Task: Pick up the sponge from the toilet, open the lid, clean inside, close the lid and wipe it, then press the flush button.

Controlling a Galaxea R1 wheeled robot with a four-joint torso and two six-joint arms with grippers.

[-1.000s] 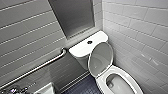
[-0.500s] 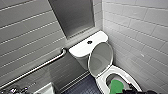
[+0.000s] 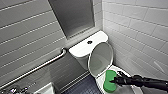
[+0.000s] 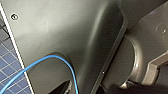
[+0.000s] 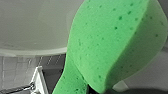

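Grab bar: slanted along the grey tiled wall, far left
Tank: white, flat-topped, against the back wall
Flush button: small, dark, round, in the middle of the tank top
Lid: up, leaning back on the tank
Bowl: open, below the lid
Sponge: bright green, standing on end over the bowl, just in front of the lid
Right gripper: in from the right, fingers clamped on the sponge's pinched middle
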